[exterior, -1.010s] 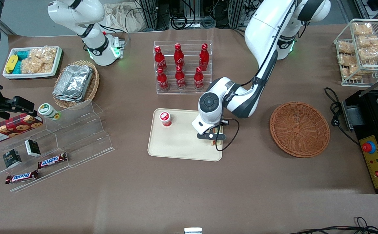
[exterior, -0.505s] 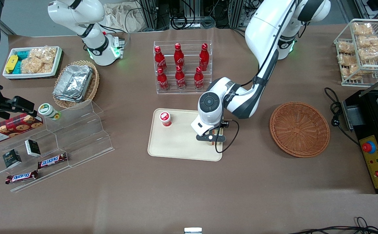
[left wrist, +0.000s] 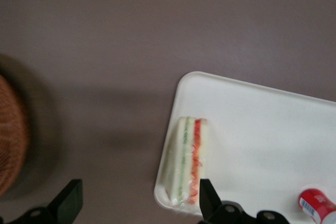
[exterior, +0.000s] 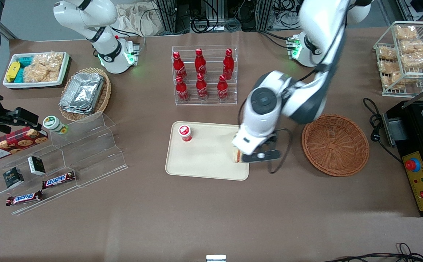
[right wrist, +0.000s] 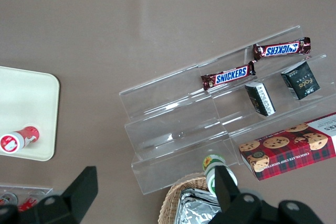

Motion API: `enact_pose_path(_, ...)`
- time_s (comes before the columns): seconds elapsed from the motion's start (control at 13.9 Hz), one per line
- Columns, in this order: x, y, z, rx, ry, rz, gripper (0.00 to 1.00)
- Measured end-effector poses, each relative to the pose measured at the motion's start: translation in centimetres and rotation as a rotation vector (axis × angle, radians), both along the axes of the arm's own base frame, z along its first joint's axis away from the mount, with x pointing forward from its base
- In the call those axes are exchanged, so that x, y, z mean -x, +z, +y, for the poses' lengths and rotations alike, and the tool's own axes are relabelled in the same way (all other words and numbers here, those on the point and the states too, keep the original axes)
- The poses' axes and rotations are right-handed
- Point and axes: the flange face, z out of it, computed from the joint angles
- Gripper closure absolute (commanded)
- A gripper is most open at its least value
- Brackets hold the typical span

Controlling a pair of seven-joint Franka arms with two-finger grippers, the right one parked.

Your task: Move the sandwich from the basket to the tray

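- The arm's wrist covers most of the sandwich [exterior: 237,155] in the front view.
- The pincer [left wrist: 137,205] fingertips alone show; the frame edge cuts the basket [left wrist: 9,145].

Gripper [exterior: 259,155] jaws spread above bare table, tray [exterior: 204,160] and basket [exterior: 335,144] flanking

One sandwich [exterior: 237,155], one tray [exterior: 200,160], one basket [exterior: 335,144] and one gripper [exterior: 260,156] of the working arm. Six red bottles [exterior: 201,74] stand in the clear rack, and one small red-capped bottle [exterior: 185,133] is on the tray. Two Snickers bars [exterior: 58,179] and two small dark boxes [exterior: 36,165] — all on the clear stepped stand.
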Motion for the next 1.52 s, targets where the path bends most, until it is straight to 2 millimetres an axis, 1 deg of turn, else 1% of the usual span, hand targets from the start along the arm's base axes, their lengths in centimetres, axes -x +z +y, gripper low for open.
enact_pose_path(0.07,-0.7,2.6,3.0,0.001,0.044,-0.004,0.00)
enact_pose_path(0.22,-1.3,6.7,8.7,-0.004,0.089,0.001,0.00)
enact_pose_path(0.29,-1.2,8.3,11.1,-0.010,0.093,0.011,0.00)
enact_pose_path(0.43,-0.8,10.9,15.1,-0.020,0.064,0.034,0.00)
enact_pose_path(0.58,0.0,13.2,18.0,-0.025,0.033,0.051,0.00)
enact_pose_path(0.72,1.1,15.4,20.4,-0.029,-0.001,0.072,0.00)
enact_pose_path(1.01,4.5,20.6,25.3,-0.017,-0.041,0.096,0.00)
enact_pose_path(1.15,6.4,22.8,28.2,0.000,-0.066,0.105,0.00)
enact_pose_path(1.3,8.3,24.2,31.2,0.009,-0.092,0.103,0.00)
enact_pose_path(1.37,9.2,24.6,32.4,0.013,-0.098,0.100,0.00)
enact_pose_path(1.52,10.7,24.8,33.7,0.018,-0.106,0.098,0.00)
